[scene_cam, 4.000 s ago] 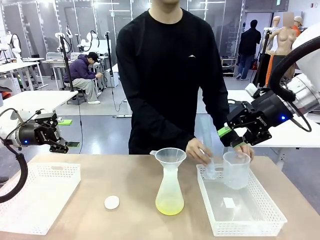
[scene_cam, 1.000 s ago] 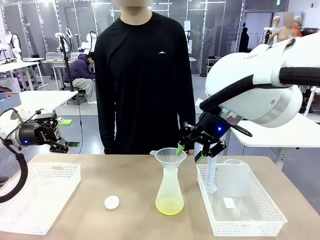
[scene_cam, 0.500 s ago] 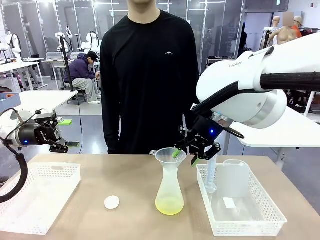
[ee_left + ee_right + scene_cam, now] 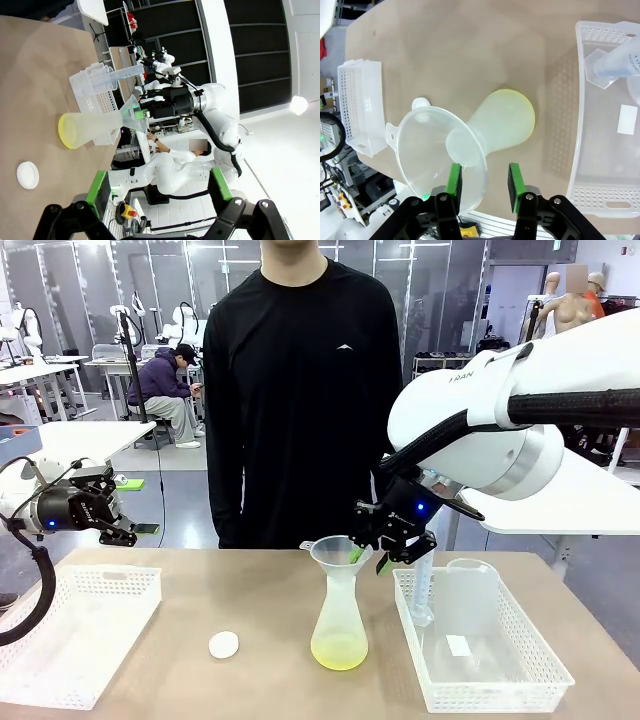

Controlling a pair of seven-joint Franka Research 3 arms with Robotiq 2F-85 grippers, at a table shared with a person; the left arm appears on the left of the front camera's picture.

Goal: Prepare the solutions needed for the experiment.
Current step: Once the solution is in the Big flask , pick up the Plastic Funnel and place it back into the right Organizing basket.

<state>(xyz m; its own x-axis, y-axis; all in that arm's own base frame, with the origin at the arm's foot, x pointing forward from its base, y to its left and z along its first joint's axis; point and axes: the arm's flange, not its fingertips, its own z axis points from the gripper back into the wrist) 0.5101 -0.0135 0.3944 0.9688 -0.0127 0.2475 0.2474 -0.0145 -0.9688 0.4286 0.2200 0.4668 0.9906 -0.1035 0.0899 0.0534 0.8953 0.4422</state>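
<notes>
A translucent conical flask (image 4: 339, 625) stands mid-table with a shallow yellowish layer of the solutions (image 4: 339, 653) at its bottom and a clear funnel (image 4: 340, 551) in its neck. My right gripper (image 4: 368, 558) hangs at the funnel's right rim. In the right wrist view its jaws straddle the funnel's (image 4: 440, 152) edge: the left pad is at the rim and the right pad stands clear of it. The yellowish base (image 4: 512, 117) shows beyond the funnel. Far left, my left gripper (image 4: 128, 531) hovers open and empty. From its wrist view, the left gripper (image 4: 159, 200) looks across at the flask (image 4: 87, 131).
At the right, a white tray (image 4: 500, 690) holds a beaker (image 4: 472, 585) and a measuring cylinder (image 4: 421, 590). Another white tray (image 4: 80, 630) sits at the left. A small white disc (image 4: 224, 644) lies on the table. A person (image 4: 300, 390) stands at the far edge.
My right gripper has come down and left from beside the cylinder to the funnel's rim, and its jaws have narrowed. The left arm has not moved.
</notes>
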